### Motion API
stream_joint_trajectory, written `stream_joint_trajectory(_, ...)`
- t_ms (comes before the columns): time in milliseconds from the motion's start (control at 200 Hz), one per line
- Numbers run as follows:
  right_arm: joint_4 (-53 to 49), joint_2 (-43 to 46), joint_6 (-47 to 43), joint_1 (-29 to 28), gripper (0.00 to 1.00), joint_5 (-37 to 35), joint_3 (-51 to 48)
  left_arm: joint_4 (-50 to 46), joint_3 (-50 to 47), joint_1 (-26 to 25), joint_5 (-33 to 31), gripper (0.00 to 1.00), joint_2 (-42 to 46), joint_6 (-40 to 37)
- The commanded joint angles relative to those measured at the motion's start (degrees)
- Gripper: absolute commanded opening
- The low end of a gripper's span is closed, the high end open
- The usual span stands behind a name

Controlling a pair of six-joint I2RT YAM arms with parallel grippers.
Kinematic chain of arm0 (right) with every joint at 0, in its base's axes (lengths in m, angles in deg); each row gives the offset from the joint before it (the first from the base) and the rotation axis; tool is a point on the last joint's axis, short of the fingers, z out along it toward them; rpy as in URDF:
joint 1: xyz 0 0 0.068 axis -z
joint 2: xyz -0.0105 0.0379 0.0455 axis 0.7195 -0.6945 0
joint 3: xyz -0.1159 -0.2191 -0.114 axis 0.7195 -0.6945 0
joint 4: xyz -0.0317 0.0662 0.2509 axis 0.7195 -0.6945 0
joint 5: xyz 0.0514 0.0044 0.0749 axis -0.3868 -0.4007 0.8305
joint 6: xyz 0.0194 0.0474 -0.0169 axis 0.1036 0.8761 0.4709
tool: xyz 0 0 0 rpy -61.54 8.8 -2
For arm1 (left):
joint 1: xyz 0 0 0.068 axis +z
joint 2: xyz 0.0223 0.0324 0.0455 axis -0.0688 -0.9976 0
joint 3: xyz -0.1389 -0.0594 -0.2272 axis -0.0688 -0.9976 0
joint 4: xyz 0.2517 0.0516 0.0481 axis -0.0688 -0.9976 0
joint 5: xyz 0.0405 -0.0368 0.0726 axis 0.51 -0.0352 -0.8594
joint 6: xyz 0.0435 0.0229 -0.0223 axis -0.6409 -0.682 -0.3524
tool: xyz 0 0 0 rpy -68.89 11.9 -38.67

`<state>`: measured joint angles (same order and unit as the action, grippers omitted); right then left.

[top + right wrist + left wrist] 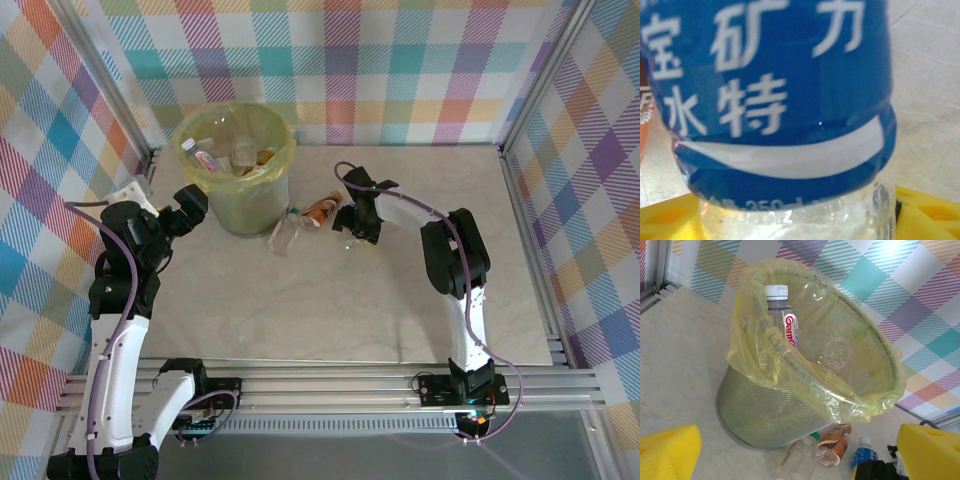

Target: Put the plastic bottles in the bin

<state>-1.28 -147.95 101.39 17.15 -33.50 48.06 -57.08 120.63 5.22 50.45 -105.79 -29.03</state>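
The bin [238, 200] is a pale-green mesh bucket with a yellow bag, standing at the back left; it also rises ahead in the left wrist view as the bin [765, 410]. Inside lie several bottles, one with a white cap and red lettering [784, 322]. My left gripper [186, 208] hangs open just left of the bin, its yellow fingers [667, 452] wide apart. My right gripper [357, 218] is closing on a blue-labelled bottle [775, 90], between yellow pads [930, 210]. A clear green-capped bottle [285, 236] and an orange-labelled bottle [322, 210] lie at the bin's foot.
Plaid walls and aluminium rails [525, 230] close in the marble table [330, 300] on three sides. A white mount [128, 190] sits on the left arm's wrist. The front and right of the table hold nothing but the right arm [455, 255].
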Motion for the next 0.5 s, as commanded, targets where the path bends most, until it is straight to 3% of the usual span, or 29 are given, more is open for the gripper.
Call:
stream_joint_trajectory(0, -1.6, 1.2, -3.3, 0.3, 0.75, -1.4, -1.2, 1.8, -0.8, 0.5, 1.1, 1.00, 0.8, 0.9)
stream_joint_trajectory(495, 0.2, 8.3, -9.4, 0.4, 0.60, -4.4, -8.6, 2.2, -0.8, 0.5, 3.2, 1.00, 0.5, 1.5)
